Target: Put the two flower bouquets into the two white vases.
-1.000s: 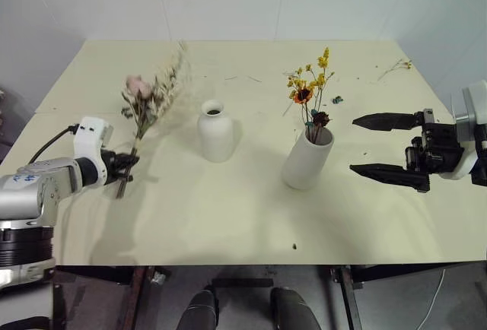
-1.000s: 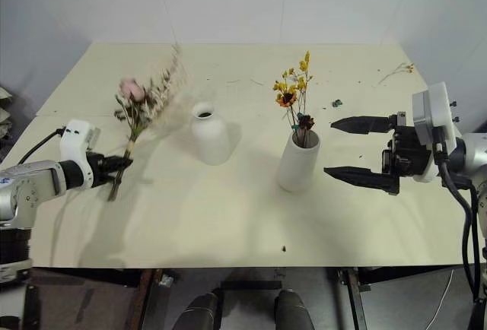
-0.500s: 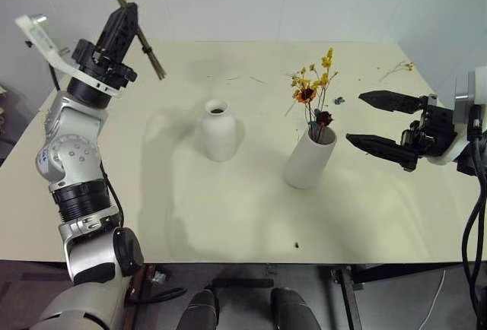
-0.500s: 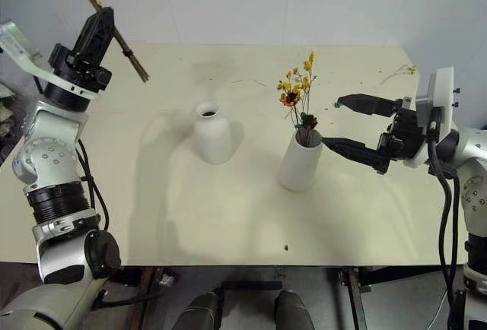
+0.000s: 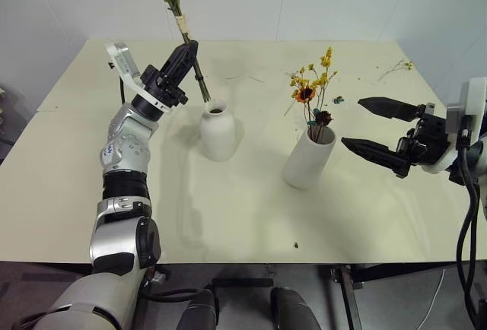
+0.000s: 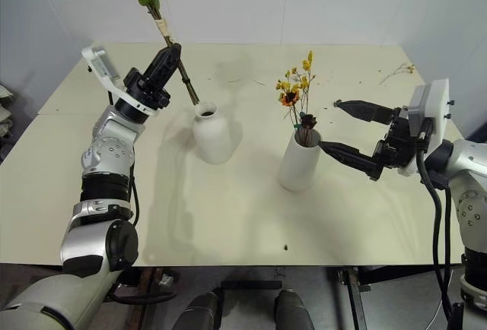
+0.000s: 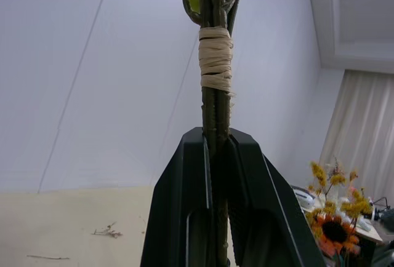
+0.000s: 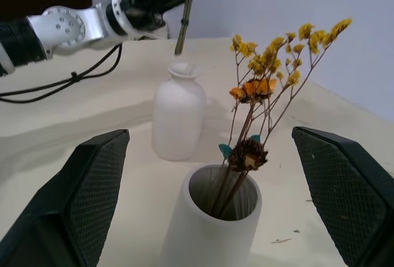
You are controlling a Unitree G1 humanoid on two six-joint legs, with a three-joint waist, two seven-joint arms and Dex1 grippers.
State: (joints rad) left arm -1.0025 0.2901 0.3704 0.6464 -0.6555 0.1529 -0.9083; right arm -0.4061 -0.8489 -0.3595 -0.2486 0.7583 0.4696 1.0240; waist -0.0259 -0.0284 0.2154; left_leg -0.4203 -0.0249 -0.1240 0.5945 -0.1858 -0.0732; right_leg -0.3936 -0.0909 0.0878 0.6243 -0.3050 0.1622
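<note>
The left hand (image 5: 185,54) is clamped on the green stems of the rose bouquet (image 5: 176,12), just below a band of pale raffia; the blooms rise out of the top of the head views. The cut stem ends hang just above and beside the mouth of the matte white bottle-shaped vase (image 5: 217,131), not yet inside it. A second ago this hand held the bouquet low over the left part of the pale yellow table (image 5: 228,216), with the pink rose in sight; since then the arm has swung it up and across to the vase. To the right, the thin-stemmed bouquet of yellow blossoms, an orange sunflower-like bloom and a dark red flower (image 5: 312,90) stands in the plain white cylinder vase (image 5: 307,159), as before. The right hand (image 5: 368,126) hovers just beside that vase, its fingers wide apart and holding nothing, angled slightly more toward the vase than a second ago.
</note>
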